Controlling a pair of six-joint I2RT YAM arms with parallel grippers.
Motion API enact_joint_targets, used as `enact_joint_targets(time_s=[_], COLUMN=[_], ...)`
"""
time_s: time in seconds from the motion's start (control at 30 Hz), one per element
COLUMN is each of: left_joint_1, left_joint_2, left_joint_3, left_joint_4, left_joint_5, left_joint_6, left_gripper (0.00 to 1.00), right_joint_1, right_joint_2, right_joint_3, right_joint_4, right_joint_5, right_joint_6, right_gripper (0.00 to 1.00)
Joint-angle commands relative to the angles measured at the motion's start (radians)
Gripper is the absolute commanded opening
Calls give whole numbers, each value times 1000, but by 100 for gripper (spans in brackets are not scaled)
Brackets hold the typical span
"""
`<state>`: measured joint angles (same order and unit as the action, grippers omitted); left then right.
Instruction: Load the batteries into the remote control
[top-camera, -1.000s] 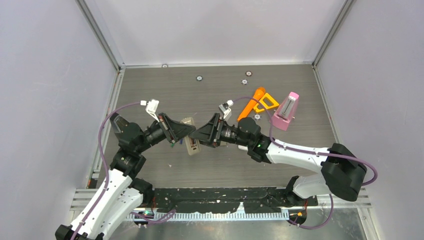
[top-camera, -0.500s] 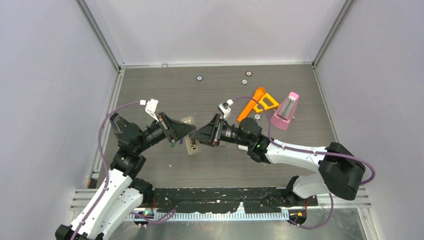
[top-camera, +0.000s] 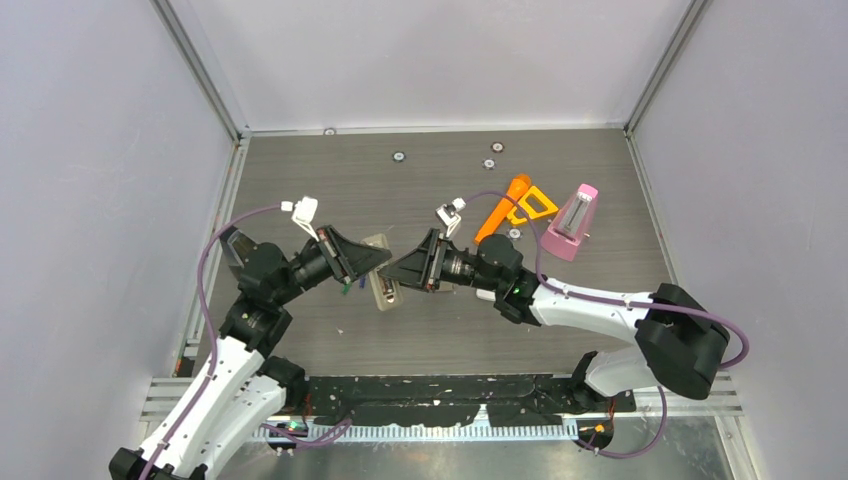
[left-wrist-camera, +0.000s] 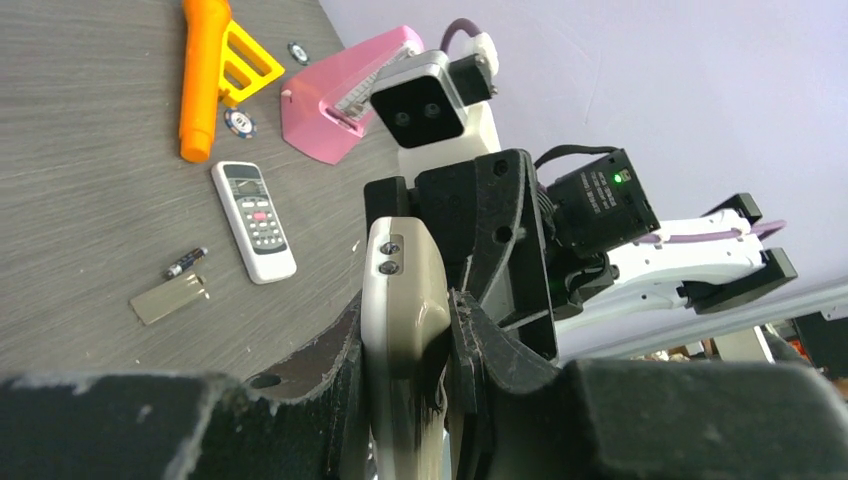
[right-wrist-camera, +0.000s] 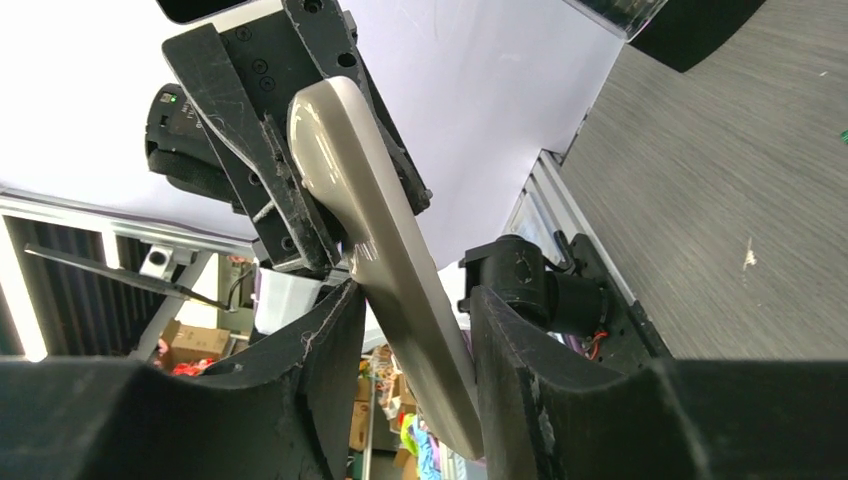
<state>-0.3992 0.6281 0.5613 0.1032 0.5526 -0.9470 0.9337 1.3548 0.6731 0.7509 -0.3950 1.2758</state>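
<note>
- With the left pincer (left-wrist-camera: 405, 335), clamps the beige remote (left-wrist-camera: 403, 285) by its long edges, clenched on it, holding it up off the counter (left-wrist-camera: 80, 190) between the two arms.
- With the right pincer (right-wrist-camera: 410, 305), straddles the same remote from the opposite side. Seems to touch on one finger and shows a sliver of gap at the other, so cannot tell whether gripped.
- Reads as a handover or a two-sided brace of the remote, ahead of any loading; no cell visibly seated, and no battery bay on show in the wrist views.
- Leaves one dark battery (left-wrist-camera: 186, 262) with a silvery end lying on the counter, just beside a thin grey plate (left-wrist-camera: 170, 298), perhaps the cover, and near a white remote (left-wrist-camera: 255, 222).
- Calls next for seating both right fingers squarely on the remote before loosening the left, then turning the bay upward and fetching a cell.
- Risks a twist or drop if let go too soon.
</note>
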Motion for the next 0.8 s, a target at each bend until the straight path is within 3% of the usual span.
enact_joint_targets(time_s=[0.0,0.2,0.43,0.5,0.6,0.77], left_joint_1=[-2,-1,3,3,5,7], left_joint_2=[17,60,80,82,81,78], left_joint_3=[77,147,169,166,156,142], left_joint_4=[-51,-186,-218,-211,-200,-187], left_joint_5=[-50,-46,-27,-24,-22,-19], left_joint_6=[-18,-54,-92,-90,-78,-43], left_gripper=[0,0,0,0,0,0], right_joint_1=[0,0,1,1,1,1], right_joint_2=[-14,-39,-51,-65,-86,-128], right_joint_3=[39,66,51,48,35,24], right_joint_4=[-91,-176,-163,-154,-129,-106], right_joint_5=[-9,12,24,28,44,55], right_joint_6=[-77,-144,-159,-158,-148,-145], right_gripper=[29,25,23,31,53,71])
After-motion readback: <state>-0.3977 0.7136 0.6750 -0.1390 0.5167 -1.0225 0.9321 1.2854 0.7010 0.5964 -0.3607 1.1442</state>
